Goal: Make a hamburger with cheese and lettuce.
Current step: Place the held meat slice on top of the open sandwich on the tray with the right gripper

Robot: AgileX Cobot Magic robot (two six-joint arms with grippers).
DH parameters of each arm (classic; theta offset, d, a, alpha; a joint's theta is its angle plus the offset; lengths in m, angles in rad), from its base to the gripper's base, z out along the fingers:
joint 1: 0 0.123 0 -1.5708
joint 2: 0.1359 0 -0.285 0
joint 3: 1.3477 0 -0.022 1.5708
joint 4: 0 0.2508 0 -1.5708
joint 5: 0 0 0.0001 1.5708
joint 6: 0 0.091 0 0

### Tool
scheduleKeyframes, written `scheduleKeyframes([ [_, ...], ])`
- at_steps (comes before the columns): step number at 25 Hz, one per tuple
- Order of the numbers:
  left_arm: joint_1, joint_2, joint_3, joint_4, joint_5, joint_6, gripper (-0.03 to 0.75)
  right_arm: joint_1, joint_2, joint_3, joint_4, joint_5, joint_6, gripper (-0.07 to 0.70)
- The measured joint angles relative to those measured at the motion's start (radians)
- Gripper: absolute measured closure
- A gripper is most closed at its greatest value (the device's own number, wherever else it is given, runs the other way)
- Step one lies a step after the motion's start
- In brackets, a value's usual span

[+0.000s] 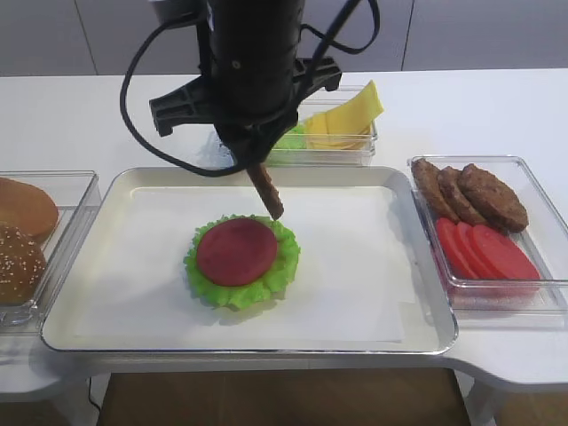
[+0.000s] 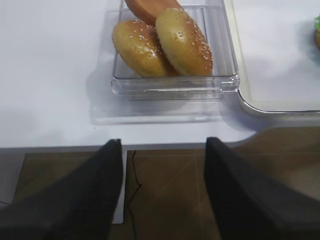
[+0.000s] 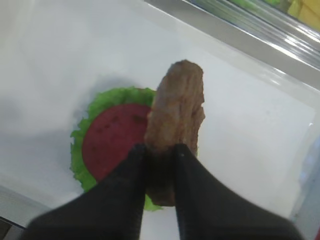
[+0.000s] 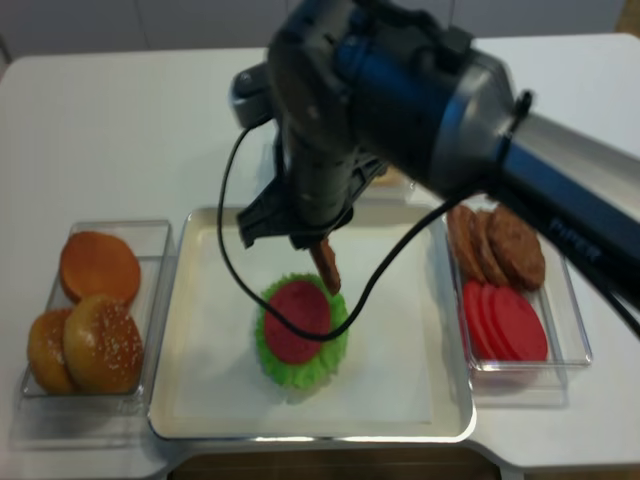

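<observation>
Right end effector (image 3: 159,150) was clamped on a patty (image 3: 176,112), held edge-down over the hamburger (image 1: 240,259) on the tray (image 1: 373,293). Released while tilted, it could be expected to land off-centre. Left end effector (image 2: 160,150) was spread apart, holding nothing.

Right gripper (image 1: 264,177) clamps 1 patty (image 1: 266,189) edge-on, above far edge of hamburger (image 1: 240,260) on tray (image 1: 133,266).

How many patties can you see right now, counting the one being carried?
4. One patty hangs on edge in the right gripper above the lettuce and tomato; three patties overlap in the right-hand container. Others could be hidden.
</observation>
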Motion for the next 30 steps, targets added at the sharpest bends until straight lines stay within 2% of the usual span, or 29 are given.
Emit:
scheduleKeyframes([
  [13, 0.000, 0.000, 0.000, 0.000, 0.000, 0.000, 0.324, 0.036, 0.057, -0.016, 0.011, 0.000, 0.001, 0.490],
  [30, 0.000, 0.000, 0.000, 0.000, 0.000, 0.000, 0.324, 0.038, 0.015, -0.016, -0.012, 0.000, -0.043, 0.490],
])
